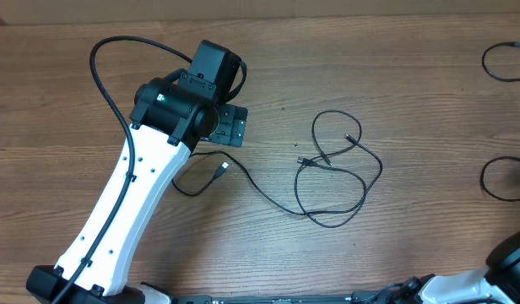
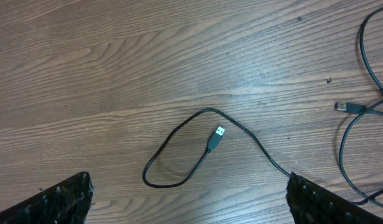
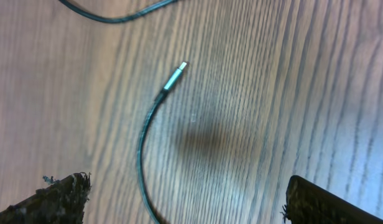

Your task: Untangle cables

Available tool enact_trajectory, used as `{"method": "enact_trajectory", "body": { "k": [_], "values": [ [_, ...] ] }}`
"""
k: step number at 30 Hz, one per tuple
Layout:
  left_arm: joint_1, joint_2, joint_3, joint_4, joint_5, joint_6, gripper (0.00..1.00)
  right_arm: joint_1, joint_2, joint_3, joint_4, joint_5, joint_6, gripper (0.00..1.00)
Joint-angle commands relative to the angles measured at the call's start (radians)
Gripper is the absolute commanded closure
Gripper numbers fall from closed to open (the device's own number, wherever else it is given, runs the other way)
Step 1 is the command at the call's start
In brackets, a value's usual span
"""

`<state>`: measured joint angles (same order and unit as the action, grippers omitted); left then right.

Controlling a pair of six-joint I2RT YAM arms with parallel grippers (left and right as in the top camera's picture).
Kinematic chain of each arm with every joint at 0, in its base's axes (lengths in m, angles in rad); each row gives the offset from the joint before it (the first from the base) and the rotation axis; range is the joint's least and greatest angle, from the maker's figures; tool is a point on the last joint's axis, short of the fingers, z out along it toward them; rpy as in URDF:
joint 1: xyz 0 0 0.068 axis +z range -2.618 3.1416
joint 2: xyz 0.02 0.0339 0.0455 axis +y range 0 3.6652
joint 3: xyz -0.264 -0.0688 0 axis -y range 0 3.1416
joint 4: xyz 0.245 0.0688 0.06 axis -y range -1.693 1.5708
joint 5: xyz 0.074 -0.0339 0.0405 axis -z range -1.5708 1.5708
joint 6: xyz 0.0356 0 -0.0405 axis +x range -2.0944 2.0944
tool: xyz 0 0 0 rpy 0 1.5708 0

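Left gripper (image 2: 188,205): jaws wide apart, nothing held. Right gripper (image 3: 188,205): also wide, empty.

The cables (image 1: 336,165) lie flat on the table (image 1: 395,76). The main tangle is to the right of my left arm, its loops crossing near the middle. One run leaves it and ends in a plug (image 2: 217,134) just ahead of my left fingers (image 2: 61,199), its long axis slanting up and to the right. My left arm is the nearer.

A separate strand (image 3: 143,146) lies under my right gripper, left of centre.

Judgement: take the left plug end first.
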<state>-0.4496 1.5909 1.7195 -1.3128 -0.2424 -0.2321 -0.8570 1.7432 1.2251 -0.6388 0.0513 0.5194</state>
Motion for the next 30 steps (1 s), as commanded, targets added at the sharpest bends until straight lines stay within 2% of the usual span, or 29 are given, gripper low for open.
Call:
{"method": "enact_trajectory", "body": {
  "k": [1,15,21,30],
  "values": [
    [0.004,0.004,0.01,0.002,0.004,0.008,0.0,-0.002,-0.066,0.034,-0.007,-0.002,-0.024,0.0],
    [0.004,0.004,0.01,0.002,0.004,0.008,0.0,-0.002,-0.072,0.034,-0.3,-0.013,-0.027,0.0],
    [0.004,0.004,0.01,0.002,0.004,0.008,0.01,-0.002,-0.072,0.034,-0.434,-0.137,-0.029,0.0],
    [0.004,0.004,0.01,0.002,0.004,0.008,0.0,0.056,-0.072,0.034,-0.47,-0.217,-0.155,0.0]
  ]
}}
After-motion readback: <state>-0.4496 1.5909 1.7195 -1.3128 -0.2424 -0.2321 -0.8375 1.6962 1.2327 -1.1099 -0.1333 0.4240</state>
